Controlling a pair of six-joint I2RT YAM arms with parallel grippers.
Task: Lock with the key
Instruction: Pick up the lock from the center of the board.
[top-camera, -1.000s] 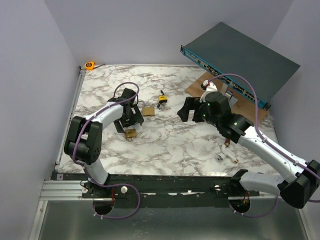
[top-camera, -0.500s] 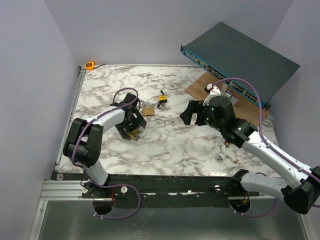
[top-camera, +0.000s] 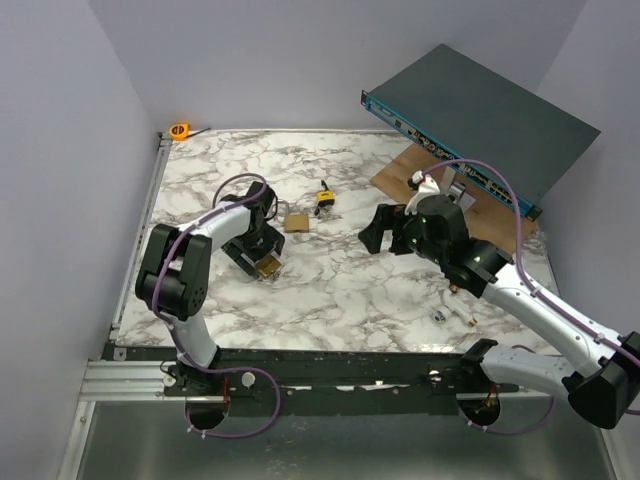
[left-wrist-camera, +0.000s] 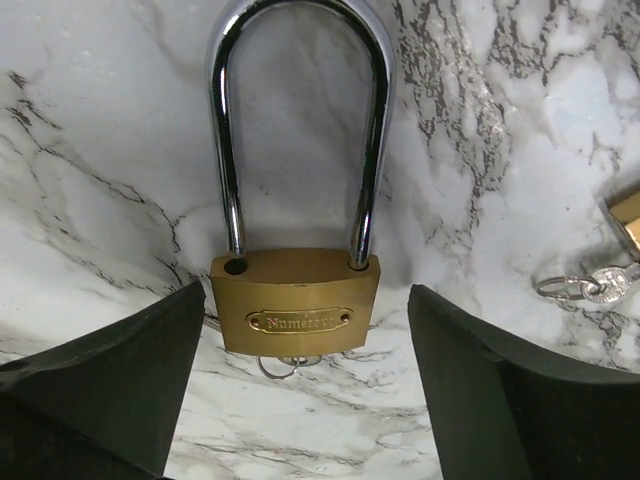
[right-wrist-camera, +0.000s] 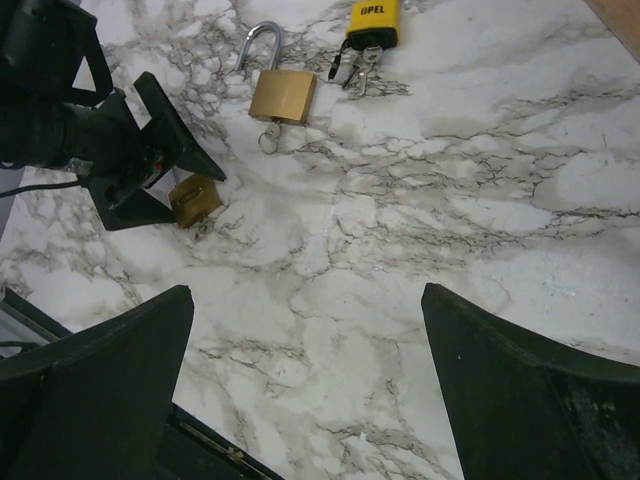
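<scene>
Padlocks number three on the marble desk (top-camera: 330, 290), two brass with chrome shackles, and a yellow one with keys lies beyond them toward the far side. The nearer padlock (left-wrist-camera: 295, 300) lies flat in the left half of the desk, between the left fingers (left-wrist-camera: 120, 370). These stand apart on either side of its body, with a clear gap on the right and only a sliver on the left, so they grip nothing. Its long, narrow shackle points away from the wrist. One leg sits in the body, the other is lifted clear of its open hole, so it is unlocked. An oval nameplate marks the face, and a thin wire ring (left-wrist-camera: 280, 368) shows under the lower edge. The second padlock (right-wrist-camera: 282, 95) lies just to the far right of the first, its shackle also swung open. The right fingers (right-wrist-camera: 100, 370) are spread wide and hold nothing, hanging above the middle of the desk to the right of both brass locks.
</scene>
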